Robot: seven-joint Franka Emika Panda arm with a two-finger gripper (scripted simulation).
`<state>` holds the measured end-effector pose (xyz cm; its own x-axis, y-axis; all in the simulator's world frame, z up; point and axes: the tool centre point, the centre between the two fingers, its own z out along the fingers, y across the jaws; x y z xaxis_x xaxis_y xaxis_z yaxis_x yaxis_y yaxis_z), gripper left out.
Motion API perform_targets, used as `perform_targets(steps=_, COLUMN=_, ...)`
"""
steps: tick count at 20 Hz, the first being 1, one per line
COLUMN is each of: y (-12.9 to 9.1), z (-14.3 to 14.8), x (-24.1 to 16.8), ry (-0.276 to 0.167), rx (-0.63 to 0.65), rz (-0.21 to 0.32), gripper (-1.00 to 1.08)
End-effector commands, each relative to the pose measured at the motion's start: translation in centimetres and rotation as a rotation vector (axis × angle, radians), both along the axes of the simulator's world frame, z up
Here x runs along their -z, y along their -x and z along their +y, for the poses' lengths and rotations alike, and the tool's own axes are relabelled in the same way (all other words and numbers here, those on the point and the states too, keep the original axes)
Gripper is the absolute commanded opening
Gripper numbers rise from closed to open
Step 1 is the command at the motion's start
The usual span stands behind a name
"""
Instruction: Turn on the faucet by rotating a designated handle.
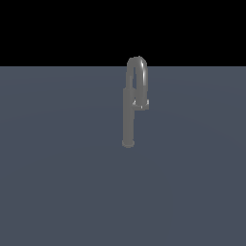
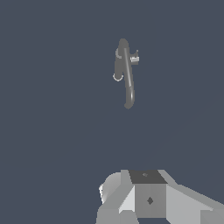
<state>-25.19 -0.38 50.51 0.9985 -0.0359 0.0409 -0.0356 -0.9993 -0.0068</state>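
Note:
The matte-grey faucet (image 1: 128, 117) stands upright on the grey floor, a tall post on a small round foot, topped by an inverted-U arch. The handle (image 1: 141, 103) is the stubby lighter piece sticking out from the post's side, on the exterior view's right of the post. In the wrist view the faucet (image 2: 127, 76) shows from above, with the handle (image 2: 134, 58) sticking out beside it. My gripper (image 2: 148, 194) shows only as grey blocks at the frame's edge, well apart from the faucet. Its fingers are not distinguishable. The arm is out of the exterior view.
A flat blue-grey floor (image 1: 57, 182) stretches all around the faucet, with a black background behind it. No other objects show.

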Motion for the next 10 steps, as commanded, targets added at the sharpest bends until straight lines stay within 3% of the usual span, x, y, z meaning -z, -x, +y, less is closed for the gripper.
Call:
perform_targets(steps=1, y=0.0, z=0.0, x=0.0, ry=0.0, rx=0.0, rz=0.0, gripper=-1.0)
perform_targets(steps=10, y=-1.0, z=0.0, x=0.1, ry=-0.026, rx=0.025, rz=0.028, gripper=-1.0)
